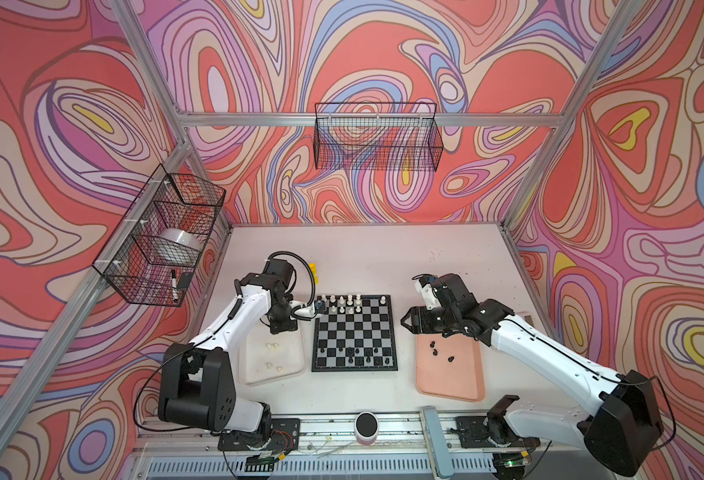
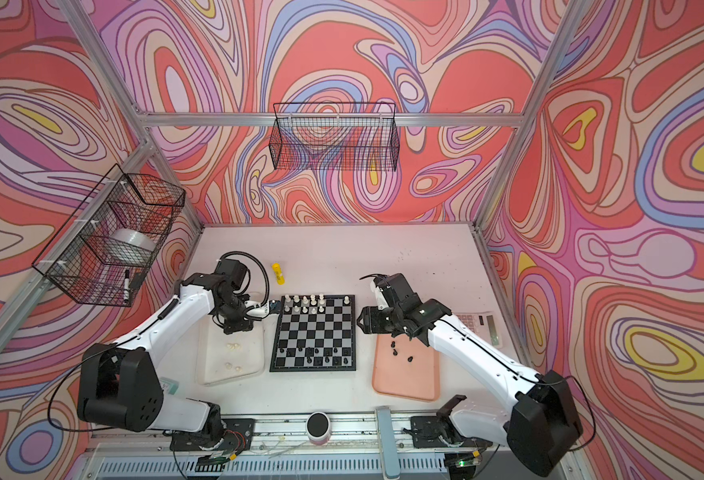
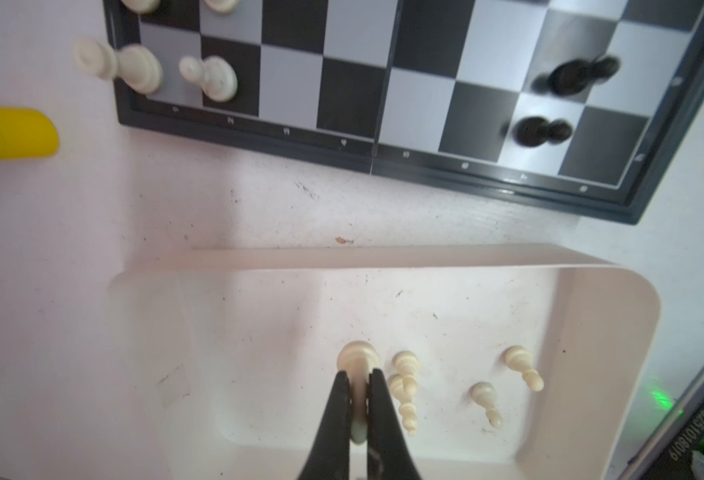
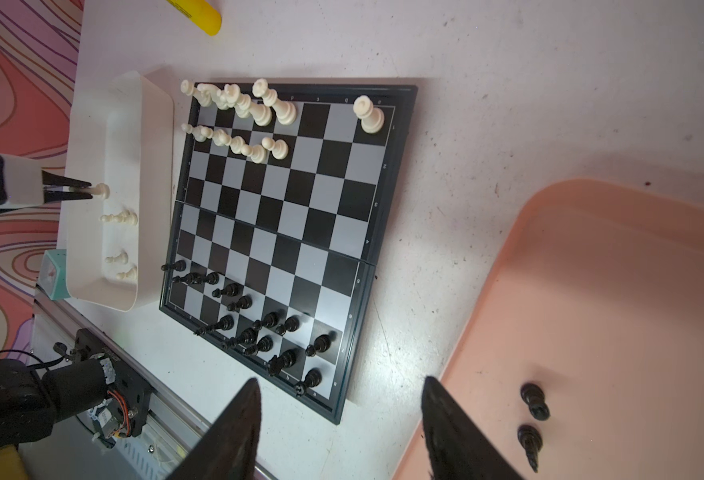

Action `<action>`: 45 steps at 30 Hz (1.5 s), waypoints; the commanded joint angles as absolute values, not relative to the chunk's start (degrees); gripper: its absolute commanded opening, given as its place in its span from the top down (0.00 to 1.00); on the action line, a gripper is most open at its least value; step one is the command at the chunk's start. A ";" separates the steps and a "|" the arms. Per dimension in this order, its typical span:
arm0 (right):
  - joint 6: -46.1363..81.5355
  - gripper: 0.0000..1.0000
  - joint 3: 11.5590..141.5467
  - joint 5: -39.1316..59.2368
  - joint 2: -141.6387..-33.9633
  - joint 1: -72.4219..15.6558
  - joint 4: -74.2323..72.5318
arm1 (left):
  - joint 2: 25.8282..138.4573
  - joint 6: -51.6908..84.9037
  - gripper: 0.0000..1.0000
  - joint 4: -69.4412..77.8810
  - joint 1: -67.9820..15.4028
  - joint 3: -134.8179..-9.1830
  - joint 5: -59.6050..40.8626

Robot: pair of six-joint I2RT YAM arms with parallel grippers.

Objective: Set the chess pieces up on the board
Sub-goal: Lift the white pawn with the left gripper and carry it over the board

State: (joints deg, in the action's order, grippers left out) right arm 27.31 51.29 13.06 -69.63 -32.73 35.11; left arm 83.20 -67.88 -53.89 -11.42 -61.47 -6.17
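Note:
The board (image 1: pixel 354 332) lies mid-table, with cream-white chess pieces (image 1: pixel 342 303) on its far rows and black ones (image 1: pixel 358 357) on its near rows. My left gripper (image 3: pixel 358 376) is shut on a cream-white piece (image 3: pixel 357 357), holding it just above the clear whitish tray (image 3: pixel 649 332) left of the board. Several loose cream pieces (image 3: pixel 404 382) lie in that tray. My right gripper (image 4: pixel 342 382) stands open and empty between the board's right edge and the pink tray (image 1: pixel 450 382). Three black pieces (image 1: pixel 435 352) lie on the pink tray.
A yellow glue stick (image 2: pixel 277 272) lies beyond the board's far left corner. A calculator (image 2: pixel 479 324) sits right of the pink tray, partly under the right arm. A pink-and-black cylinder (image 1: pixel 366 428) stands on the front rail. Wire baskets (image 1: pixel 163 237) hang on the walls.

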 commanded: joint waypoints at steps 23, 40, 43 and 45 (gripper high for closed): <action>27.84 0.37 50.19 11.47 -62.40 -33.31 41.75 | 114.59 -53.49 0.95 -62.12 -35.70 -106.54 -10.93; 28.05 0.37 49.92 10.08 -59.59 -33.44 45.31 | 125.37 -51.91 0.95 -57.70 -38.21 -112.85 -10.04; 28.12 0.37 49.80 10.11 -59.60 -33.42 45.22 | 126.18 -51.86 0.95 -57.65 -38.32 -112.87 -9.68; 28.19 0.37 49.66 10.11 -59.50 -33.44 45.24 | 126.48 -51.90 0.95 -57.45 -38.32 -112.44 -9.39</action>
State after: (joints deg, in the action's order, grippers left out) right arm 28.01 50.11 10.90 -60.10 -33.10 44.64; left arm 125.23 -52.21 -57.28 -37.91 -111.59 -9.87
